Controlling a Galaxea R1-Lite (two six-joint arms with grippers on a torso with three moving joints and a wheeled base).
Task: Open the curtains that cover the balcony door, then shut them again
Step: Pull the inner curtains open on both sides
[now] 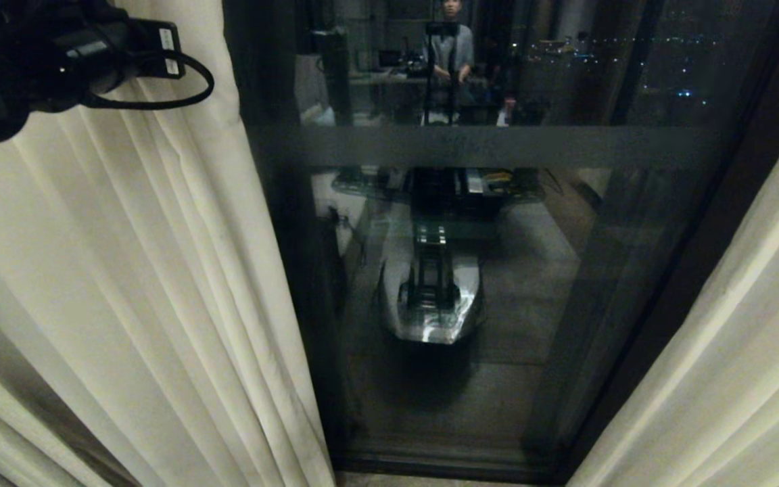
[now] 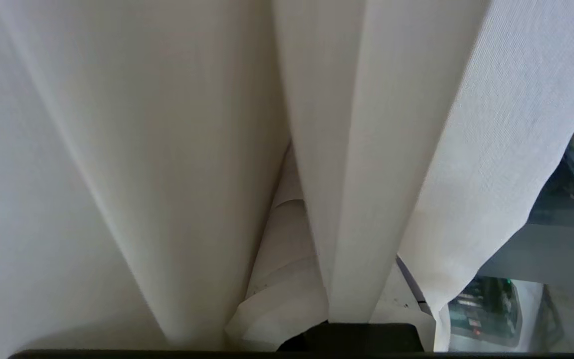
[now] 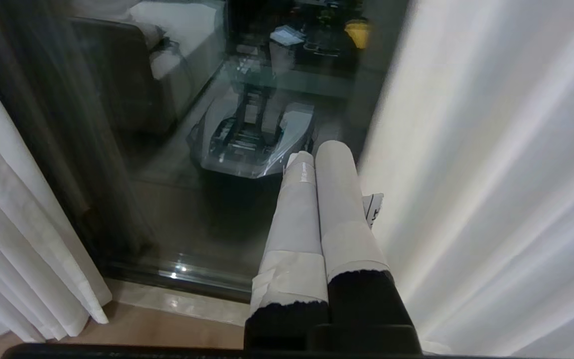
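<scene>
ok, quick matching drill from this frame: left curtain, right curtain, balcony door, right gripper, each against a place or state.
1 left curtain
2 right curtain
3 balcony door
4 right gripper

A shut, holding nothing
B left gripper clamped on a pleat
C uncovered, reflecting the room
D hanging free at the far right

Pairs: 1-B, 2-D, 3-C, 4-A

No lettering, brand, number or sign can be read anywhere in these views. White labels on the left arm's camera housing carry print too small to make out, and a small white tag beside the right tool's wrapped fingers shows dark marks that cannot be deciphered.
</scene>
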